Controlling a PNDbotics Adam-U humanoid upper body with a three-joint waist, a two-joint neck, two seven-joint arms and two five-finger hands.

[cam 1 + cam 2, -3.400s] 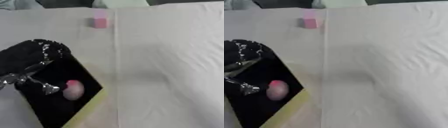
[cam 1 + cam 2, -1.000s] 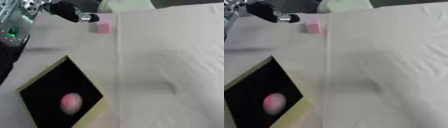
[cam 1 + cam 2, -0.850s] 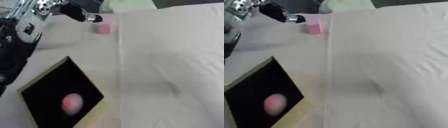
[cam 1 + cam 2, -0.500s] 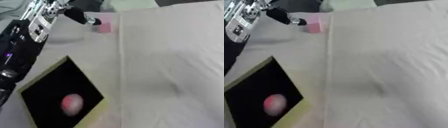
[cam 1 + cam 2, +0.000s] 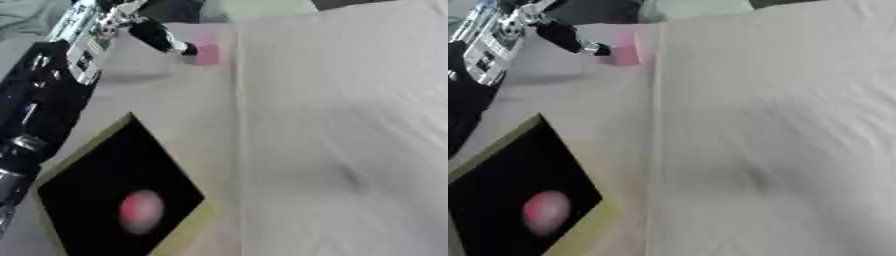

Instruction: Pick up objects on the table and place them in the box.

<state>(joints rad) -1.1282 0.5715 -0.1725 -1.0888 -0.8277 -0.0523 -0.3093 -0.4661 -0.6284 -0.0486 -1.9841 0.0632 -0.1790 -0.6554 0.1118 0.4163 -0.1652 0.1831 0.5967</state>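
A small pink block [image 5: 207,52] sits on the white cloth at the far left of the table. My left hand [image 5: 156,33] reaches in from the upper left, one dark finger stretched out with its tip beside the block's left face; whether it touches is unclear. The box [image 5: 74,176] lies at the lower left, black inside with a yellowish rim, and a pink rounded object [image 5: 140,212] rests in it. My left forearm [image 5: 52,85] passes above the box's left corner. The right hand is out of sight.
White cloth [image 5: 341,125] covers the table, with a long crease [image 5: 236,150] running down beside the box. Something pale green [image 5: 684,9] lies at the far edge, past the pink block.
My left arm left the box, where the pink rounded object stays, and swung up to the far left. Over the last second its hand has closed in on the pink block.
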